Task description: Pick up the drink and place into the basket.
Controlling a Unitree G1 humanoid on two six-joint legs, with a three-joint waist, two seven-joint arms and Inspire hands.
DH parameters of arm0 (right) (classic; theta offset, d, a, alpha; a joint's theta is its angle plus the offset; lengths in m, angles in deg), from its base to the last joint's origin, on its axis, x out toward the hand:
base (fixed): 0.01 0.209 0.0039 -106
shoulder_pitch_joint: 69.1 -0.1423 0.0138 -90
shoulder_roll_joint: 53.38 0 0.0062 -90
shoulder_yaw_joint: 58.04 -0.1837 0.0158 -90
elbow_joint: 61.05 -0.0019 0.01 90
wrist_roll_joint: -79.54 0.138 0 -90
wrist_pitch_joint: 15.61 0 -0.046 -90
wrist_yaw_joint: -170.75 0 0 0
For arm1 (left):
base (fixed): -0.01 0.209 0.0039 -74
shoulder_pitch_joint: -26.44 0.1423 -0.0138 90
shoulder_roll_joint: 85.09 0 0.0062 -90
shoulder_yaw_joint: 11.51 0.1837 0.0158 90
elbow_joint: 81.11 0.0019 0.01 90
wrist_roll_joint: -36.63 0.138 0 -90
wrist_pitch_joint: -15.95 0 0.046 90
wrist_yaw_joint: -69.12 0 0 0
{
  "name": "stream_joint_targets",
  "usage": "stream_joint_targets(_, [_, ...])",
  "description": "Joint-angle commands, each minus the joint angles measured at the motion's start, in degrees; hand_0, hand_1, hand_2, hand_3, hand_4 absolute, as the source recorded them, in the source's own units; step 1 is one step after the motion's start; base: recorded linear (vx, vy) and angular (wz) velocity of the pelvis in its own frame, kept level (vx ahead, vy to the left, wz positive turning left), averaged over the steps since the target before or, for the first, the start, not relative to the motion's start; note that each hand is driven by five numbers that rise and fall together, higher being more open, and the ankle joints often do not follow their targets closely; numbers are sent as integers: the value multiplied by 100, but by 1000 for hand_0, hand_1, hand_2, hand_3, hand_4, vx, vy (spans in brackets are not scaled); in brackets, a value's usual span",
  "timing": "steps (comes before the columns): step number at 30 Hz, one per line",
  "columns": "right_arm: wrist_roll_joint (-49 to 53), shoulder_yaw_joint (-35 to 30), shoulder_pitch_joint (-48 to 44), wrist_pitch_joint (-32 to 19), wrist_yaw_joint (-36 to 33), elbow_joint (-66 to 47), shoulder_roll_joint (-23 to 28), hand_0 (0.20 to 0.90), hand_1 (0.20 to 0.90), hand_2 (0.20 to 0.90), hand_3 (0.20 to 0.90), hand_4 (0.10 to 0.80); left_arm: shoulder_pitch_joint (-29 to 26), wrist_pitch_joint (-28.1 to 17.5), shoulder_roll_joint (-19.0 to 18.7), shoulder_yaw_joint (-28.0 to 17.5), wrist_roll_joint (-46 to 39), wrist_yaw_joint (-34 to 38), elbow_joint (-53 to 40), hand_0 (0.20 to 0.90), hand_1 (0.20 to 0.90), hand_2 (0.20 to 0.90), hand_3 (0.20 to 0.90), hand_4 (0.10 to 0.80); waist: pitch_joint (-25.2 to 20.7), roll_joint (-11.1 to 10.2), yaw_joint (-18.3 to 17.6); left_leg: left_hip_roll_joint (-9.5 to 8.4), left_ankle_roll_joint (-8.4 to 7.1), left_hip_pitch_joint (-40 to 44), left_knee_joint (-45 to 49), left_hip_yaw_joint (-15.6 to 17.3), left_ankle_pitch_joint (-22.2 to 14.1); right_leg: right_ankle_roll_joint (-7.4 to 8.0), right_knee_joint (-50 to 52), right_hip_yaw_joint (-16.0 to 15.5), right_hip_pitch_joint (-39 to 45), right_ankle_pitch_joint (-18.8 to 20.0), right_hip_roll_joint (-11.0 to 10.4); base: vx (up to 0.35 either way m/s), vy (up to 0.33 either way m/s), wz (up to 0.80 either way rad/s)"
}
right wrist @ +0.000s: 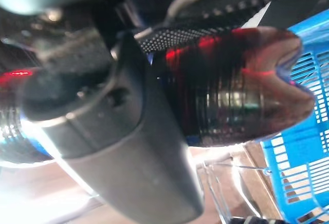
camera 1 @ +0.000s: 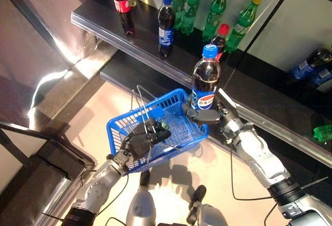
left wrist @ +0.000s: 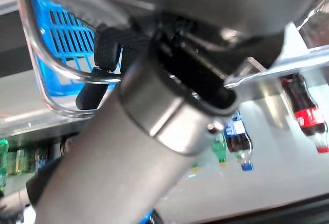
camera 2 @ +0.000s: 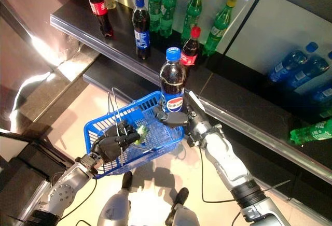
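Note:
My right hand (camera 1: 206, 115) is shut on a dark cola bottle (camera 1: 206, 78) with a blue cap and blue label, held upright just above the far right rim of the blue basket (camera 1: 174, 127). In the right wrist view the bottle's dark base (right wrist: 241, 85) shows past the hand, next to the basket's blue mesh (right wrist: 303, 167). My left hand (camera 1: 142, 139) is shut on the basket's wire handle (camera 1: 141, 104), holding the basket in the air. A small green item lies by my left hand's fingers in the basket.
A dark shelf (camera 1: 104, 16) runs behind, carrying a red-label cola bottle (camera 1: 122, 4), a blue-label cola bottle (camera 1: 166, 25), a red-capped bottle (camera 1: 220, 39) and several green bottles (camera 1: 216, 11). More blue bottles (camera 2: 295, 65) and a green one (camera 2: 311, 131) lie at right.

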Motion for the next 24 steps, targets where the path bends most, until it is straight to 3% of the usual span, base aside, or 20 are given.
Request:
stream_joint_targets(1, [86, 468, -239, -1039, -67, -438, 15, 300, 300, 300, 200, 100, -624, -641, 147, 476, -743, -812, -1341, 300, 300, 300, 200, 100, -2073, -189, 53, -94, 150, 192, -14, 383, -443, 328, -11, -31, 361, -348, -169, 23, 0, 6])
stream_joint_targets(22, [-1066, 1235, -590, -287, -421, 431, 8, 300, 300, 300, 200, 100, -895, -458, 5, 826, -719, -1171, -2114, 300, 300, 300, 200, 100, -2117, -256, 260, -129, 122, 174, -14, 229, -424, 346, -11, -206, 508, -403, -167, 16, -5, 2])
stream_joint_targets(24, [-1480, 1421, -673, -27, -567, 682, 48, 300, 300, 300, 200, 100, -922, -434, -34, 850, -734, -1233, -2269, 300, 300, 300, 200, 100, -2111, -267, 301, -132, 109, 167, -14, 203, -408, 349, -11, -243, 533, -404, -168, 45, -14, 1])
